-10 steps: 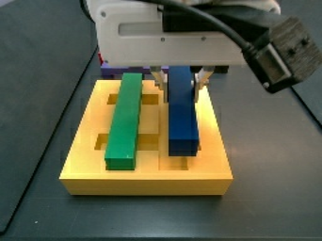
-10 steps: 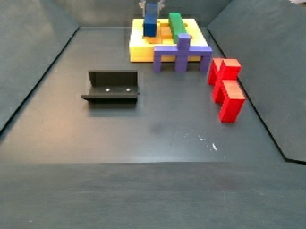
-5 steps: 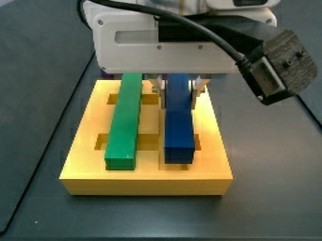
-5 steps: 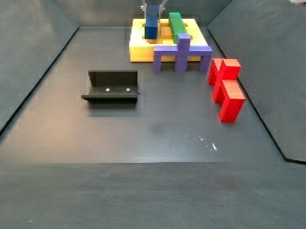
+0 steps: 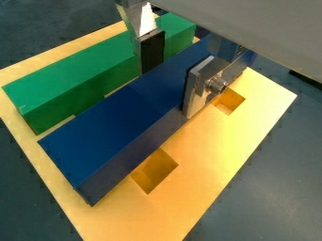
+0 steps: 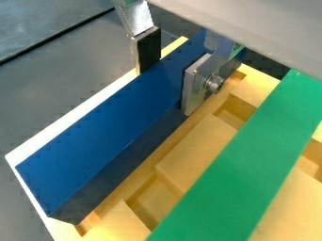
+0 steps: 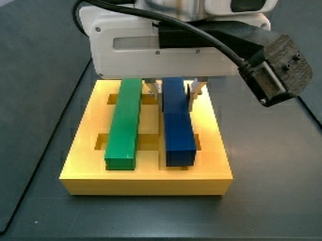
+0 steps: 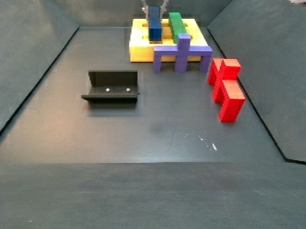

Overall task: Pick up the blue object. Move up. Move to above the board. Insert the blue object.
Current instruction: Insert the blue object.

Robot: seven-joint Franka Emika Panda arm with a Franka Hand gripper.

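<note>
The blue object (image 7: pixel 180 127) is a long dark blue bar held lengthwise just over a groove of the yellow board (image 7: pixel 145 181), parallel to the green bar (image 7: pixel 123 122). My gripper (image 7: pixel 178 90) is over the bar's far end, shut on it. In both wrist views the fingers (image 5: pixel 201 85) (image 6: pixel 145 47) press the bar's two sides (image 5: pixel 126 132) (image 6: pixel 107 141). The gripper shows there too (image 5: pixel 176 68) (image 6: pixel 172 61). The board also shows in the other views (image 5: pixel 220 160) (image 6: pixel 157 184) (image 8: pixel 140 52), with the blue bar (image 8: pixel 153 30) over it.
The green bar (image 5: pixel 88 71) (image 6: pixel 246 169) lies close beside the blue bar. A purple cross-shaped block (image 8: pixel 180 55) stands against the board. One red block stands further out. The fixture (image 8: pixel 111 87) stands on the dark floor.
The gripper has come down with the blue bar. The bar is a little lower than before, and is now held just over the board's groove.
</note>
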